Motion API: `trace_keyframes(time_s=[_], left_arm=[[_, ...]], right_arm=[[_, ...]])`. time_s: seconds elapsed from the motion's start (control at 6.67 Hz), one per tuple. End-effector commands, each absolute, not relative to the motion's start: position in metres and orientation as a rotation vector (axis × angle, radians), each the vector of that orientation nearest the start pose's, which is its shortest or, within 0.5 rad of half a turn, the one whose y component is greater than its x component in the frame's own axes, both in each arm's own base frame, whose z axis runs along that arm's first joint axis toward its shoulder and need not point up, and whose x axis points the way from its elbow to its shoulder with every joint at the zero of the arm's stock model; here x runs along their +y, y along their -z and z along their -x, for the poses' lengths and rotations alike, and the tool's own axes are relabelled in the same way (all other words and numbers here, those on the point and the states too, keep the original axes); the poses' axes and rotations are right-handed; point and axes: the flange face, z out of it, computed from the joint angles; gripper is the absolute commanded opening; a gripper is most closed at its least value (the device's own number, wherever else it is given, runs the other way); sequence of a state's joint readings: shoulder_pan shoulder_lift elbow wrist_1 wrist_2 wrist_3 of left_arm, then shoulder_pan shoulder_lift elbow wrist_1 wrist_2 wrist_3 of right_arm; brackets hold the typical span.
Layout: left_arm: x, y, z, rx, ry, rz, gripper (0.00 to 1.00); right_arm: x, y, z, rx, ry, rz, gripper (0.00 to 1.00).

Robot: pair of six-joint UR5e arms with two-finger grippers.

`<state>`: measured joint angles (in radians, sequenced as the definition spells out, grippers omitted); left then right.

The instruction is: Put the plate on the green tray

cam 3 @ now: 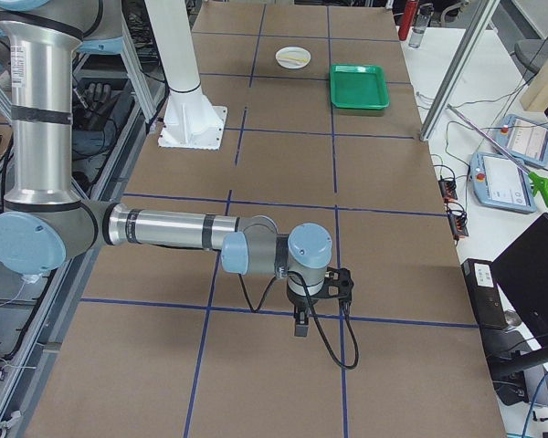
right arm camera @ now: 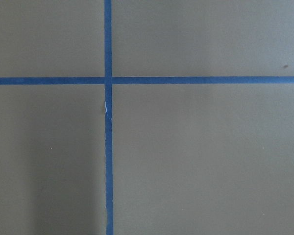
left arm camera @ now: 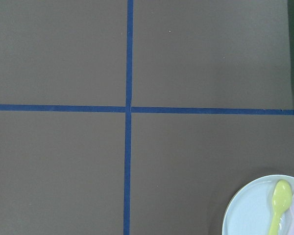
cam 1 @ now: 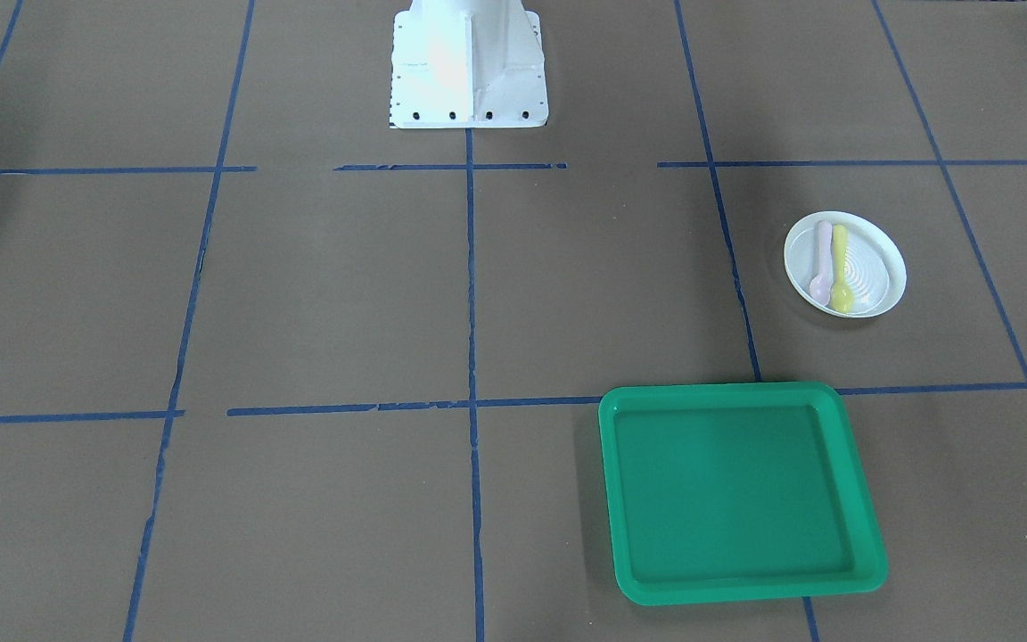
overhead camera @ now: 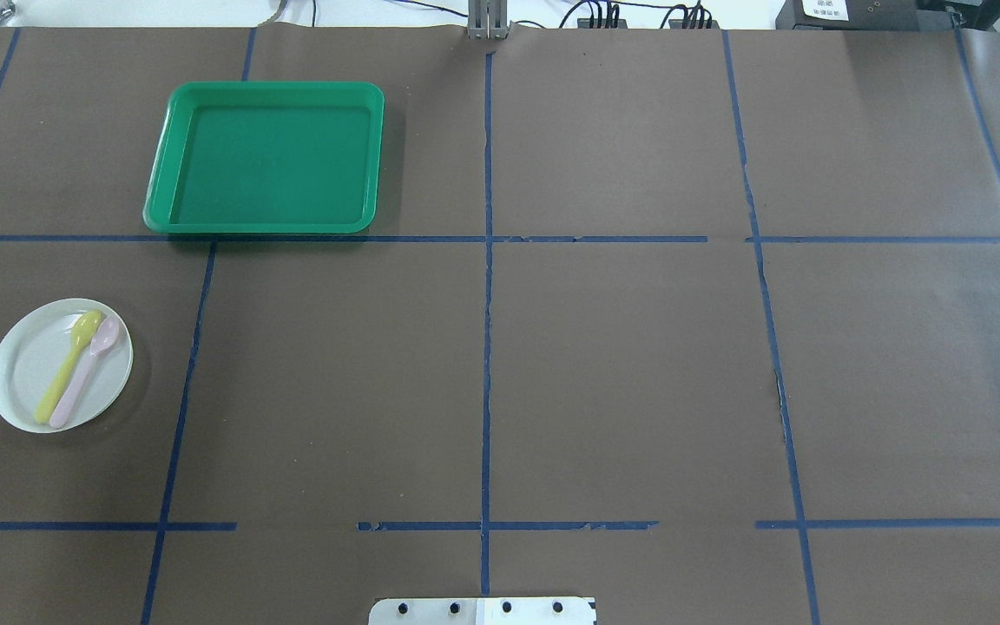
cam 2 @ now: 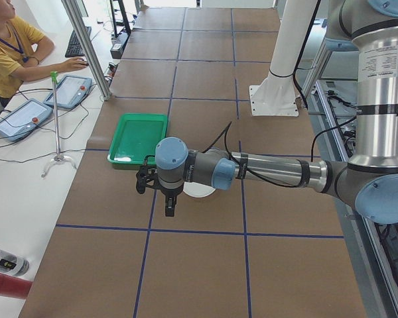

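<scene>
The white plate [cam 1: 875, 267] lies on the brown table at my left side [overhead camera: 27, 373], with a pink spoon [overhead camera: 88, 369] and a yellow spoon [overhead camera: 70, 365] on it. Its edge shows at the lower right of the left wrist view [left arm camera: 250, 213]. The green tray [cam 1: 727, 481] lies empty farther out on the table [overhead camera: 266, 152]. My left gripper [cam 2: 169, 207] hangs above the table just beside the plate [cam 2: 200, 192]; I cannot tell if it is open. My right gripper [cam 3: 299, 327] hangs over bare table far from both; its state is also unclear.
The white robot pedestal [cam 1: 469, 67] stands at the table's near-robot edge. Blue tape lines [overhead camera: 487, 347] cross the table. An operator [cam 2: 6, 40] sits past the far edge with control tablets [cam 2: 69, 89] and a thin stand [cam 2: 56, 119].
</scene>
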<state>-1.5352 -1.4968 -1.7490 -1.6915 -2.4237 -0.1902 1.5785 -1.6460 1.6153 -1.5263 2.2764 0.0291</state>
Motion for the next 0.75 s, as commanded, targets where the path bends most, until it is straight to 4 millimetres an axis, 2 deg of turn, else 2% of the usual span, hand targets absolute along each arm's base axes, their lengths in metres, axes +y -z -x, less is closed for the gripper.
trace_keyframes(time_s=[0.0,0.15,0.45,0.6], left_arm=[[-0.458,-0.602,0.027,0.836,0.034,-0.061,1.0],[-0.463,-0.606,0.02,0.81,0.025,-0.052,1.0],[-0.468,-0.606,0.023,0.737,0.01,-0.093,1.0],[-0.462,-0.615,-0.032,0.854,-0.074,-0.072,1.0]], right_arm=[[-0.46,-0.673,-0.072,-0.707,-0.03,-0.006,1.0],[-0.46,-0.673,-0.072,-0.706,-0.03,-0.006,1.0],[-0.46,-0.673,-0.072,-0.706,-0.03,-0.006,1.0],[-0.46,-0.673,-0.072,-0.706,-0.03,-0.006,1.0]])
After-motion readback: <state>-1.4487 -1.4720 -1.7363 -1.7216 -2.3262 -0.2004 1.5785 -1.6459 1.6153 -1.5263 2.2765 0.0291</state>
